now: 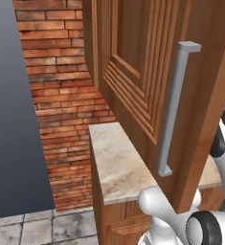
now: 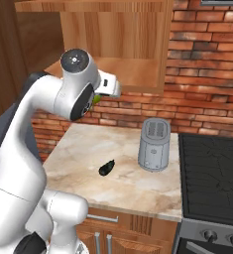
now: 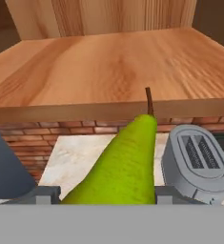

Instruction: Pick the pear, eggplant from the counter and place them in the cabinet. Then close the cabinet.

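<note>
My gripper (image 3: 108, 193) is shut on the yellow-green pear (image 3: 125, 164), which points stem-first at the front edge of the open cabinet's shelf (image 3: 108, 62). In the right base view a sliver of the pear (image 2: 96, 98) shows behind the arm's wrist, just below and in front of the cabinet (image 2: 113, 64). The small dark eggplant (image 2: 106, 168) lies on the marbled counter (image 2: 78, 163), below the hand. The cabinet door (image 1: 133, 72) stands swung open, with its grey bar handle (image 1: 174, 110) facing the left base view.
A grey toaster (image 2: 154, 145) stands on the counter to the right of the eggplant; the toaster (image 3: 197, 159) also shows under the shelf. A black stove (image 2: 212, 173) adjoins the counter on the right. A brick wall (image 2: 207, 74) runs behind.
</note>
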Tool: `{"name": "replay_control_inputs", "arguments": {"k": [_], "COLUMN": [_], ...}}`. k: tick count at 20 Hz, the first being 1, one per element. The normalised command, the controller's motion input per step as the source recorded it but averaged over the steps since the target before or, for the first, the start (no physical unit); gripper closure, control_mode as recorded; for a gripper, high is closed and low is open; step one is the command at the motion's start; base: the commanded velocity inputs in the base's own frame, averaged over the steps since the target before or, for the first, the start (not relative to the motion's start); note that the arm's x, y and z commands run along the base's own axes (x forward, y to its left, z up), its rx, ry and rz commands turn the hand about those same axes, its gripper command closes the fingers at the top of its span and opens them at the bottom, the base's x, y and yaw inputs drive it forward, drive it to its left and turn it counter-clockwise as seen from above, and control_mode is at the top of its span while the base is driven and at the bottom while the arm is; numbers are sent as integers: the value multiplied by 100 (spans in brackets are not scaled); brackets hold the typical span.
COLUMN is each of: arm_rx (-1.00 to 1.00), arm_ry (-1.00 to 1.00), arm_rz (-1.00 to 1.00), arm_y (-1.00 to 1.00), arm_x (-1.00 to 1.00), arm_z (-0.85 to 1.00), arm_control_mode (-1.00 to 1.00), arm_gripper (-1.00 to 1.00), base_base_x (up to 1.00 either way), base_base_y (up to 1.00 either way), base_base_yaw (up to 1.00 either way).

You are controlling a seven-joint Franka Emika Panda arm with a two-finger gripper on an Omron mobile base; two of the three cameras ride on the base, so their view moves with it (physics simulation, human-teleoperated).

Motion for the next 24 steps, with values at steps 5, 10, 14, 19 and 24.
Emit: {"name": "replay_control_inputs", "arguments": {"k": [5,10,14,19,24], "arm_rx": [2,8,9,6,1], "arm_ry": [-22,-2,8,13,1], "arm_rz": [0,0,0,0,0], "arm_y": [-4,-17,-39,-35,-14], "arm_x": [62,100,99,100,89], "arm_z": [21,25,36,1,-22], "arm_control_mode": [-100,-100,-100,-100,-100], "arm_gripper": [100,100,100,100,100], "base_base_x": [0,0,0,0,0], "base_base_y": [0,0,0,0,0], "base_base_yaw": [0,0,0,0,0]}}
